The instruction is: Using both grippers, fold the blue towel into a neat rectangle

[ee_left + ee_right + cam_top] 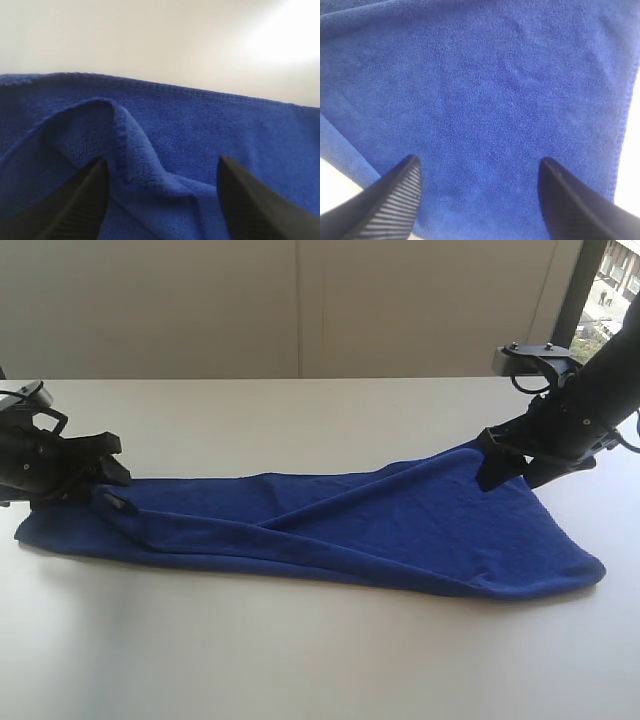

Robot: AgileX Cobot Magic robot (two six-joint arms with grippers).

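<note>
- The towel, deep blue terry, is spread lengthwise on the white table, reaching from one gripper to the other.
- It is seen narrow at its left end and wide at its right, with no neat rectangle formed.
- A raised crease is drawn slantwise from its middle towards the far right corner.
- A stitched hem is shown along one edge in the left wrist view.
- The left gripper is held with its jaws apart; a loose ridge of cloth stands between them, unclamped.
- The right gripper is likewise spread wide, set over the far right corner with flat cloth under it.
</note>
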